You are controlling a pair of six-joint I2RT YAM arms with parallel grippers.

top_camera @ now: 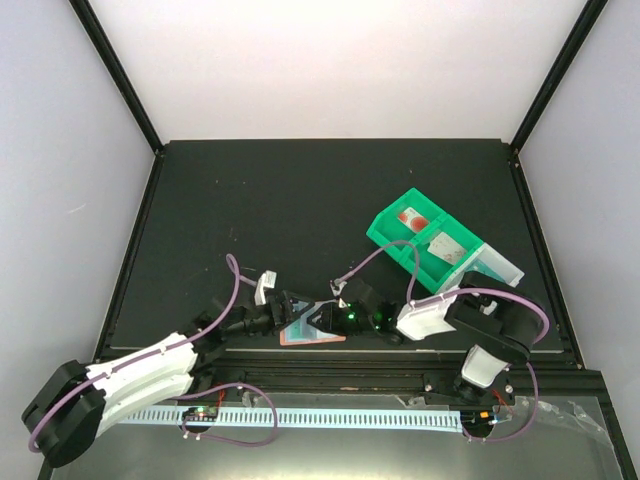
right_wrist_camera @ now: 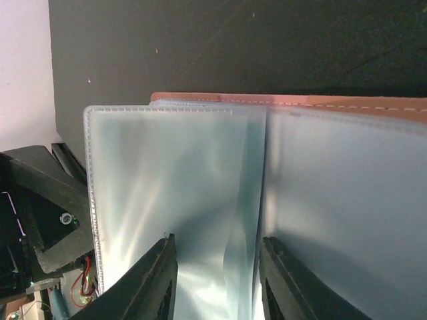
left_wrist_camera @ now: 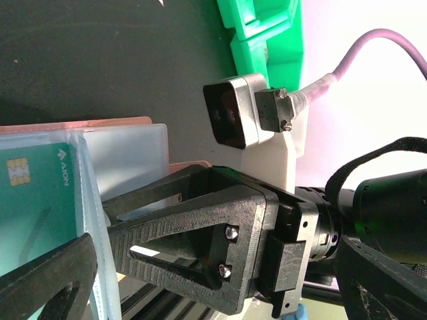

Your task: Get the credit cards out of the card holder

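Card holder open (teal card inside)

Left end effector and right end effector crowd the card holder; green bin seemingly apart.

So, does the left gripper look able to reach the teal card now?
Probably yes: the left gripper is wide open right at the teal card, with the right gripper at neighbouring pockets, not over it.
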